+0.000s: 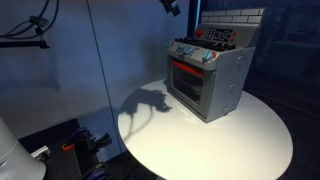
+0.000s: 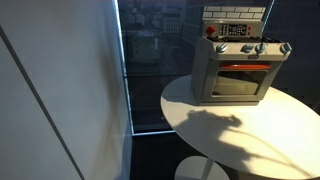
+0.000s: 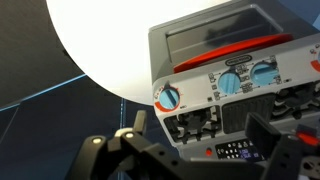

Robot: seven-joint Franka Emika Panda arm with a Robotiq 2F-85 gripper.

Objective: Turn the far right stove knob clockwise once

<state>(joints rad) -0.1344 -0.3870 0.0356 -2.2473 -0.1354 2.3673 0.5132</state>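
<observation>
The grey toy stove [image 1: 222, 88] stands on the round white table [image 1: 170, 135] and also shows in an exterior view [image 2: 205, 75]. Its pale-blue knobs sit in a front row. The far right stove knob [image 2: 284, 47] is at the row's right end, and it shows in an exterior view [image 1: 209, 57]. In the wrist view it is the left-most knob [image 3: 168, 97], with a red ring around it. My gripper [image 3: 198, 122] is open and empty, hovering near the stove, apart from every knob. Only its tip [image 1: 172, 6] shows at the top edge of an exterior view.
The brick-patterned back panel [image 1: 232, 28] rises behind the black burners. The other pale-blue knobs [image 3: 230, 82] lie in the same row. The table edge [image 2: 175, 120] curves close in front of the stove. A glass wall [image 2: 150, 60] stands behind the table.
</observation>
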